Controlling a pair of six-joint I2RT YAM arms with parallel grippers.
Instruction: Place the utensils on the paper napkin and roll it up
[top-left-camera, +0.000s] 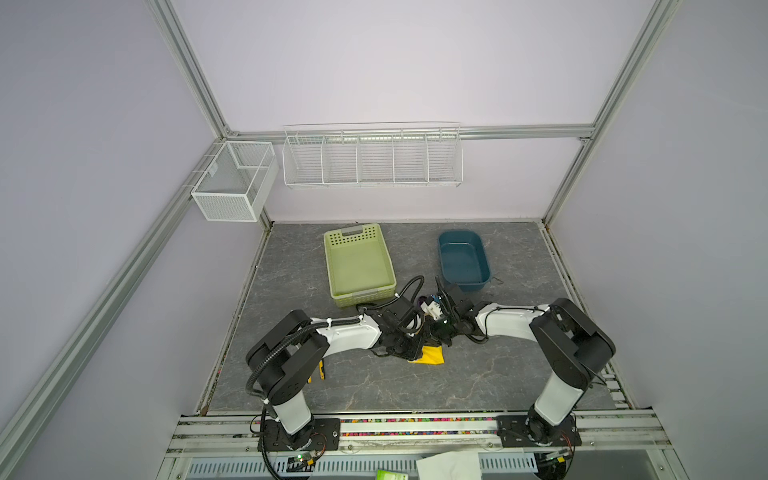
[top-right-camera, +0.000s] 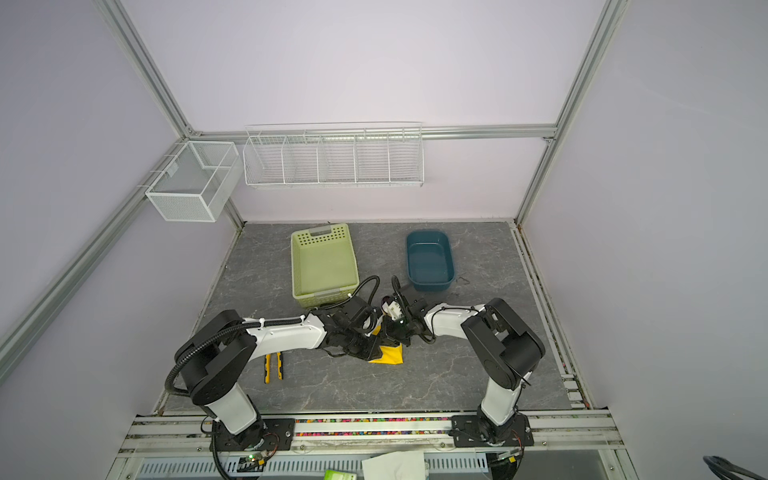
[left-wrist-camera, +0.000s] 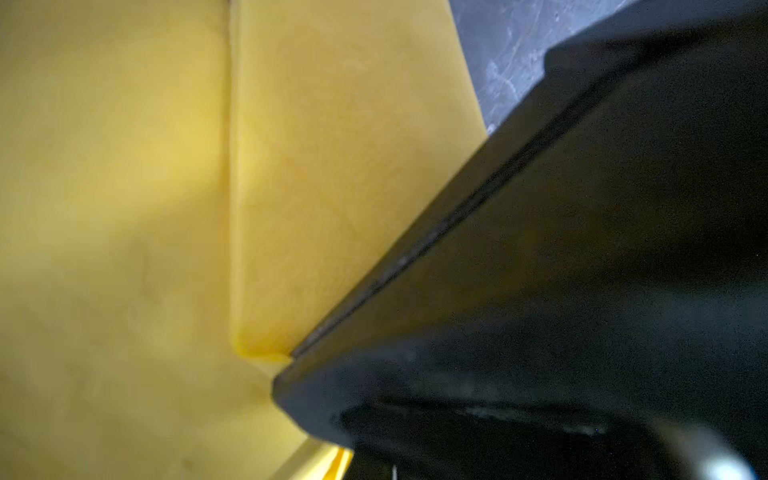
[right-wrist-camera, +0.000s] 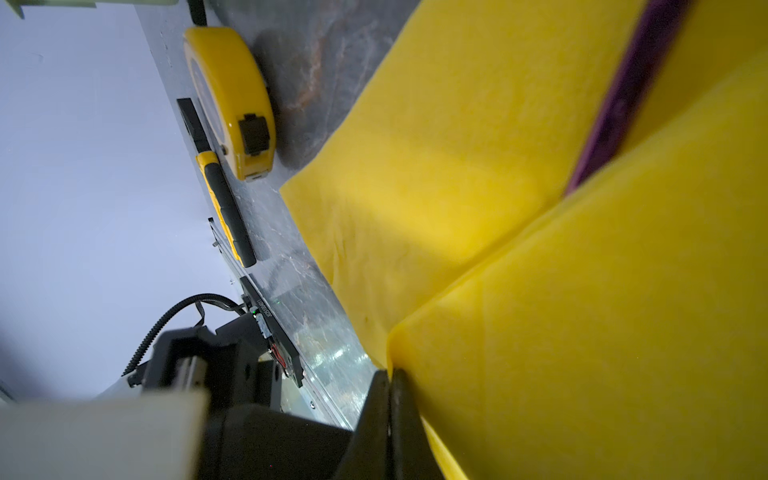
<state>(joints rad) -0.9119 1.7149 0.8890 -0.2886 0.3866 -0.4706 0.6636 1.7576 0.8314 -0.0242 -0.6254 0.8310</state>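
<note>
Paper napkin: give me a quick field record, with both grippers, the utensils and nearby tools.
paper napkin: folded over itself, upper layer raised
utensils: only a purple strip shows between layers
right gripper: shut on napkin edge
left gripper: shut at a napkin fold; pinch unclear
tape measure: near napkin corner
pliers: beside tape measure

Paper napkin mid-table; pliers left of it; green basket, blue tub behind.
</note>
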